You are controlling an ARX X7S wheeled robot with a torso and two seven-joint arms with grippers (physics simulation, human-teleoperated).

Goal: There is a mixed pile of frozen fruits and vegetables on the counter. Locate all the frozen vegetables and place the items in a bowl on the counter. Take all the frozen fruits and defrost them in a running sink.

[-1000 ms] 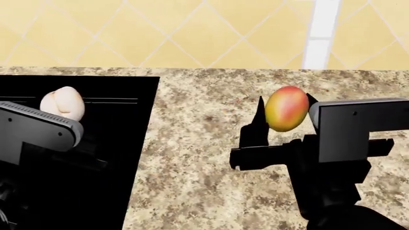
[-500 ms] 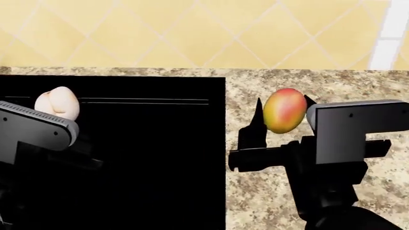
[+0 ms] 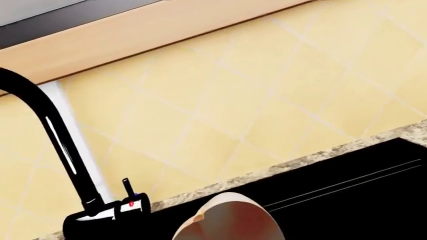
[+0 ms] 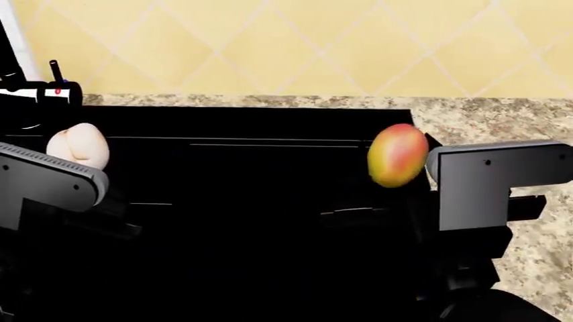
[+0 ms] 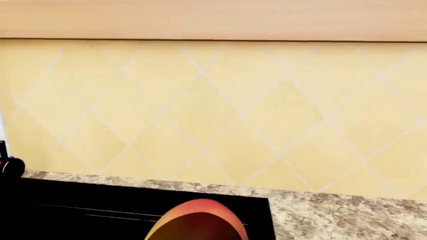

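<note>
Two fruits in view: one mango, red-to-yellow, clamped in the right gripper above the right edge of the black sink; one pale peach, gripped by the left gripper over the sink's left side. One black faucet with a small lever at the sink's back edge, at the left of the head view. Speckled granite counter right of the basin; yellow diamond-tile backsplash behind. Gripper fingers largely lost against the dark basin.

No readable text or labels anywhere.
</note>
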